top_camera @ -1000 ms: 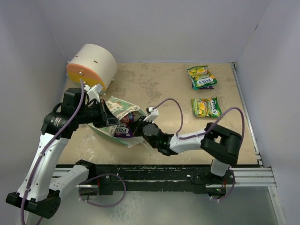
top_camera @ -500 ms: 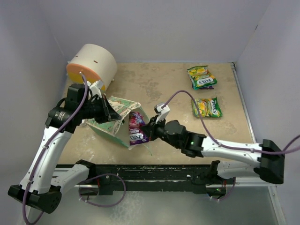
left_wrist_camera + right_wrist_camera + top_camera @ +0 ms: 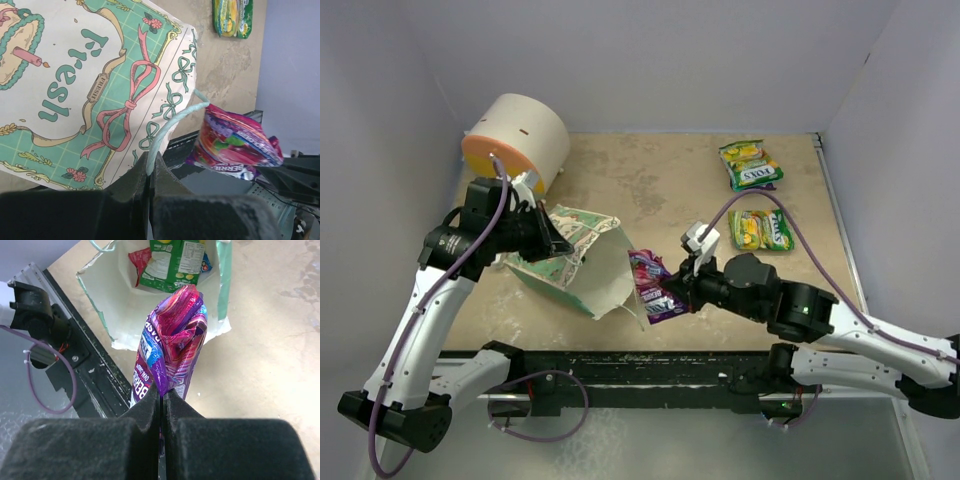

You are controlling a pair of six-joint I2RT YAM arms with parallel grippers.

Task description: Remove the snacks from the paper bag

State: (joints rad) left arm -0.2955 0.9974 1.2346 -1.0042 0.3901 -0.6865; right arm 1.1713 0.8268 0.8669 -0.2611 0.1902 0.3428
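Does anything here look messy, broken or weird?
The paper bag lies tipped on its side rather than standing, held by one string handle pinched in the left tool. Its mouth rim looks crumpled and ragged. The right tool grips a purple packet just outside it.

Pale lavender walls [image 3: 650, 60] around a mottled beige tabletop [image 3: 650, 185], black rail [image 3: 660, 368] in front.
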